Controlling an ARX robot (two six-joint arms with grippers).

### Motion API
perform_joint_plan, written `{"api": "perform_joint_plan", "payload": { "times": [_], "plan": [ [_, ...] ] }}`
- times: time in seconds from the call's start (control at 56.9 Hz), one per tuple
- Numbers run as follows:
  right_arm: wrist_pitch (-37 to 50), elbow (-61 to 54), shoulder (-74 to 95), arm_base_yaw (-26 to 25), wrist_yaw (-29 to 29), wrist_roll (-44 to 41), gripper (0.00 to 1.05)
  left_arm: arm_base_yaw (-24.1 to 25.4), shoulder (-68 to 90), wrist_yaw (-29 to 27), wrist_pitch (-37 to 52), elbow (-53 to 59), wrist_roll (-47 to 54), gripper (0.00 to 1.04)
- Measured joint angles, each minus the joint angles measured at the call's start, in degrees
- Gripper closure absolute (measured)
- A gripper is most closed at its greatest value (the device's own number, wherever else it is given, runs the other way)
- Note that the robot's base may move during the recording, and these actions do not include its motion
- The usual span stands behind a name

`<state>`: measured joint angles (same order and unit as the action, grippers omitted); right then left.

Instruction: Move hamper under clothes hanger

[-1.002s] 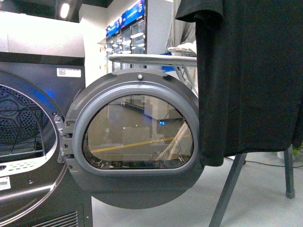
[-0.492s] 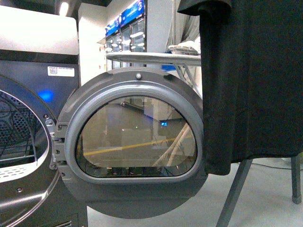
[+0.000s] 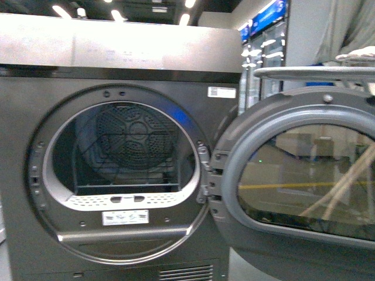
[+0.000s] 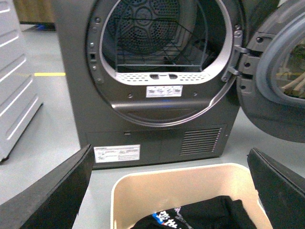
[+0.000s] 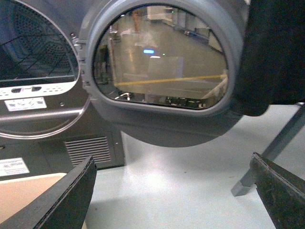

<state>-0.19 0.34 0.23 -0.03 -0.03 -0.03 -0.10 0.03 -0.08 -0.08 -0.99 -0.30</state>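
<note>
The hamper (image 4: 125, 187), a beige tub, stands on the floor in front of the dark grey dryer (image 4: 157, 133), with black clothing (image 4: 200, 214) lying in it. My left gripper (image 4: 170, 157) hangs open above the hamper's far rim, one finger to each side. A beige corner of the hamper (image 5: 28, 191) also shows in the right wrist view. My right gripper (image 5: 174, 162) is open over bare floor beside the hamper. The clothes hanger shows as a grey leg (image 5: 276, 148) and a horizontal bar (image 3: 310, 73). A black T-shirt (image 5: 276, 57) hangs from it.
The dryer's round door (image 3: 304, 175) stands wide open, reaching toward the clothes hanger above the floor. The drum opening (image 3: 123, 152) gapes behind the hamper. A white appliance (image 4: 14, 86) stands to the dryer's other side. Pale floor (image 5: 190, 191) lies under the door.
The front view has swung left. The dryer's drum now fills the picture, the door has slid to the right edge, and the black T-shirt has left the frame.
</note>
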Motion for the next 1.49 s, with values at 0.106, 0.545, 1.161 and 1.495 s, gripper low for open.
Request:
{"api": "perform_joint_plan", "payload": {
  "times": [0.106, 0.545, 1.161, 1.495],
  "plan": [
    [0.04, 0.0, 0.0, 0.0, -0.04, 0.02, 0.08, 0.0, 0.02, 0.04, 0.0, 0.0, 0.0, 0.07],
    [0.07, 0.0, 0.0, 0.04, -0.07, 0.02, 0.08, 0.04, 0.0, 0.13, 0.0, 0.0, 0.0, 0.07],
    [0.07, 0.0, 0.0, 0.0, -0.07, 0.02, 0.08, 0.04, 0.0, 0.02, 0.0, 0.0, 0.0, 0.07],
    [0.07, 0.0, 0.0, 0.0, -0.07, 0.02, 0.08, 0.04, 0.0, 0.02, 0.0, 0.0, 0.0, 0.07]
  ]
}}
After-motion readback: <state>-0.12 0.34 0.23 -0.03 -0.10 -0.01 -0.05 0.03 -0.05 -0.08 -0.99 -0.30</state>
